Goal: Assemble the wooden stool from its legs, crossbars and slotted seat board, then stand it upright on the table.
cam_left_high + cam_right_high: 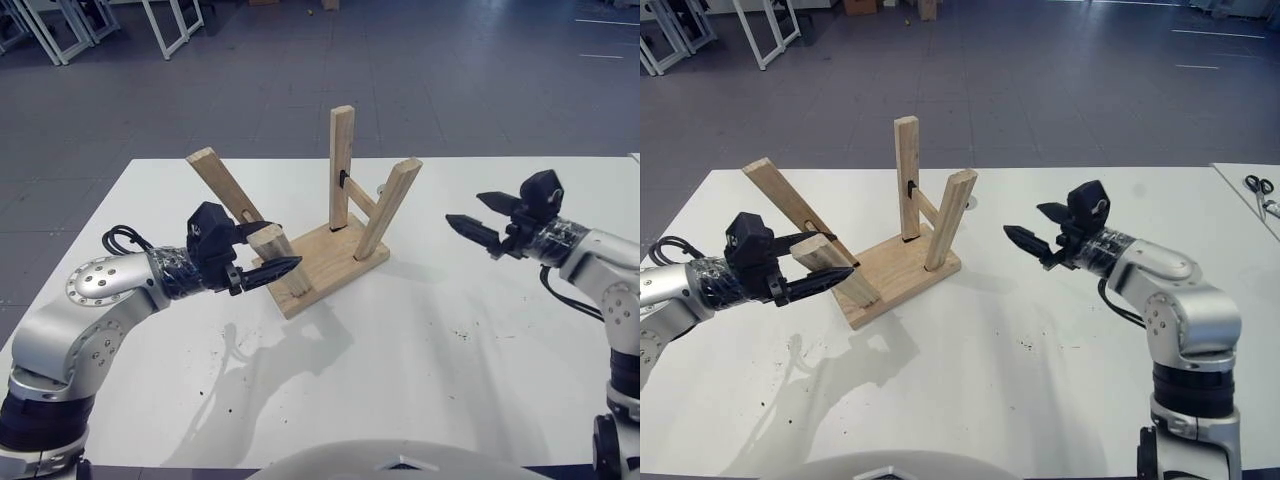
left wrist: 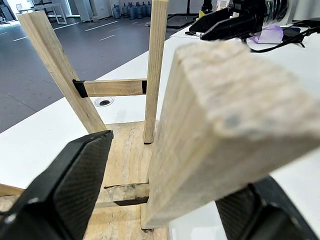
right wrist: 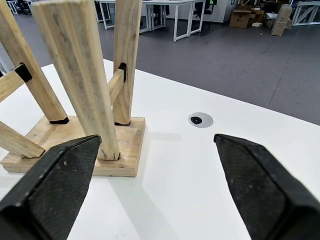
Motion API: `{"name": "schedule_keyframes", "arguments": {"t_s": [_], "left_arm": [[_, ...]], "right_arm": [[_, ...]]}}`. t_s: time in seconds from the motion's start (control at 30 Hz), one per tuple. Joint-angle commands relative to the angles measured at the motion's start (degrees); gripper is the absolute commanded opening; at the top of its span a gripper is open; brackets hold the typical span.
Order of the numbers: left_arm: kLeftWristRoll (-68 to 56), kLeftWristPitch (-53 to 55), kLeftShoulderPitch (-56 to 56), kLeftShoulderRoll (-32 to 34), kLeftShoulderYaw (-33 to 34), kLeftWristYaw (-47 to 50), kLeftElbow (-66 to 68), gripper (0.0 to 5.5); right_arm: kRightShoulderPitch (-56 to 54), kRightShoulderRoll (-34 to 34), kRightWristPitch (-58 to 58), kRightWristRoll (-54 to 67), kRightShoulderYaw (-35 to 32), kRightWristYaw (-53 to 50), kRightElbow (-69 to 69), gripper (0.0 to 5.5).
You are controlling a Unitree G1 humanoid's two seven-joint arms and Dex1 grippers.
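- Four legs are sticking up from the seat board (image 1: 330,262), which is lying flat on the table (image 1: 420,340)
- Left gripper (image 1: 280,244) is straddling the near leg (image 1: 272,243) with its jaws apart; right gripper (image 1: 464,207) is hovering wide open, empty, well apart
- Legs are leaning unevenly, so squeezing off-axis is risking prying that leg from its slot

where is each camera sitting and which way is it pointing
left eye view: on the head, looking forward and down at the table and upturned stool; left gripper and right gripper show.
right eye view: head too, same scene, same arms.
left wrist view: left wrist, facing across the stool toward the right gripper; own fingers flank a leg.
right wrist view: right wrist, facing the stool; own fingers show.
Shared: both wrist views see the seat board.
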Motion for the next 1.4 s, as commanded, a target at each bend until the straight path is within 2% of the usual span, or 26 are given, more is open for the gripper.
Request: {"name": "schedule_keyframes", "arguments": {"t_s": [0.03, 0.23, 0.5, 0.77, 1.03, 1.2, 1.4], "left_arm": [[4.2, -6.7, -0.8, -0.8, -3.6, -8.5, 5.1, 2.68], [6.8, -13.8, -5.5, -0.4, -5.8, -21.2, 14.7, 1.81], [11.0, -20.2, -12.5, -0.3, -7.7, -32.4, 24.7, 1.76], [14.0, -24.0, -15.6, -1.5, -9.2, -36.1, 29.6, 1.76], [15.6, -25.5, -18.7, -3.0, -10.2, -37.0, 32.4, 1.76], [15.9, -26.5, -19.5, -3.3, -10.3, -37.4, 33.6, 1.73], [15.8, -26.8, -19.8, -3.7, -9.8, -37.2, 34.1, 1.73]], "right_arm": [[-1.5, -3.7, -0.6, 5.1, 0.4, 10.8, 2.5, 4.19], [-3.5, -10.2, -1.1, 6.4, 4.4, 24.3, 7.8, 4.19], [-5.4, -12.0, -4.5, 4.0, 8.0, 29.5, 10.1, 4.19], [-20.4, -3.2, -13.8, -3.6, 17.1, 33.3, 25.9, 4.19], [-27.1, 4.6, -18.9, -7.4, 20.1, 35.3, 36.0, 4.19], [-28.0, 6.6, -16.2, -6.5, 19.7, 37.2, 37.7, 3.23], [-23.7, 3.1, -7.0, -3.2, 20.1, 40.6, 28.7, 2.23]]}}
